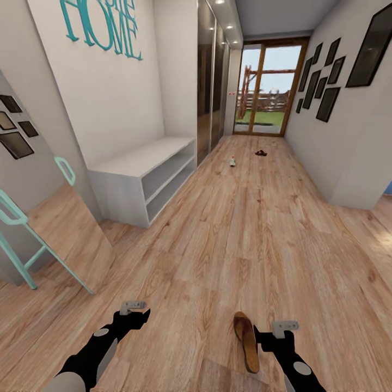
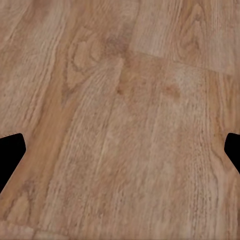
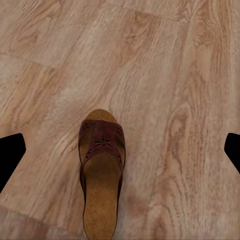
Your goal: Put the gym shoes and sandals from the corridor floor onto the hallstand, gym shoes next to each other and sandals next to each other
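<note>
Your nearest sandal (image 3: 101,175), dark brown perforated strap over a smooth tan footbed, lies flat on the wood-grain corridor floor (image 1: 228,234) just beside your right gripper (image 1: 285,326), whose fingers stand wide apart, holding nothing. Your left gripper (image 1: 132,306) hangs equally spread over bare planks. Another sandal (image 1: 261,153) and a gym shoe (image 1: 232,161) lie far down the corridor, past the plain white bench (image 1: 142,177).

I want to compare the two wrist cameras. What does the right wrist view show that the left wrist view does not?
Right wrist view: a brown sandal lying on the floor, between the wide-apart fingertips of the right gripper. Left wrist view: bare planks between the left gripper's fingertips, with no shoe. Both share the wood-grain floor and open fingers.
</note>
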Robot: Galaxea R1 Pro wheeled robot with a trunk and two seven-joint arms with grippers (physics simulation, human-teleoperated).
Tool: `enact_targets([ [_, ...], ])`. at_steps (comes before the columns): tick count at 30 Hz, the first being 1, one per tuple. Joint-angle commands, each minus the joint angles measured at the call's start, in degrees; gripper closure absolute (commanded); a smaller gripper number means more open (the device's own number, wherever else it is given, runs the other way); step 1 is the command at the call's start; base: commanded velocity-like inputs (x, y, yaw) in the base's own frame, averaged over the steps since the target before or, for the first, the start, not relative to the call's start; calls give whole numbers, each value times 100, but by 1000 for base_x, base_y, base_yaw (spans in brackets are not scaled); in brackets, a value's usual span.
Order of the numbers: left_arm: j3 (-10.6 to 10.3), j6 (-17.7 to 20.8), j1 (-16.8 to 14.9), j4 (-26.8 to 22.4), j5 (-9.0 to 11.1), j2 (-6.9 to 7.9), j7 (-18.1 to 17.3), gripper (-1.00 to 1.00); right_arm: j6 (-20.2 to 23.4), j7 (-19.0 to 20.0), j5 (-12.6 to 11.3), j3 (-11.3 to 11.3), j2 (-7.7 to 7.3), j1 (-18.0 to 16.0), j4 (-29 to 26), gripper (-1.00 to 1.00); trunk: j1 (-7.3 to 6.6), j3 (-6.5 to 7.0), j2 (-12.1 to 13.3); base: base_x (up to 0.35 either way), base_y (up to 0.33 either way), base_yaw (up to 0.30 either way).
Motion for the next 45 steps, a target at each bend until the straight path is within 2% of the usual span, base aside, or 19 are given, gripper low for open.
enact_targets([
  [1,43,-5,-4,1,-24,-5,-46,-100,-17,1,5,1,-1,-1,2,-100,21,-32,-43,0,0,0],
  [20,43,-20,10,10,-19,3,-48,-100,-17,1,2,6,-1,-4,8,-100,439,-547,-806,0,0,0],
  [45,56,-77,17,36,-15,-10,-56,-100,-17,1,2,8,-1,-3,0,-100,503,-1329,-839,0,0,0],
])
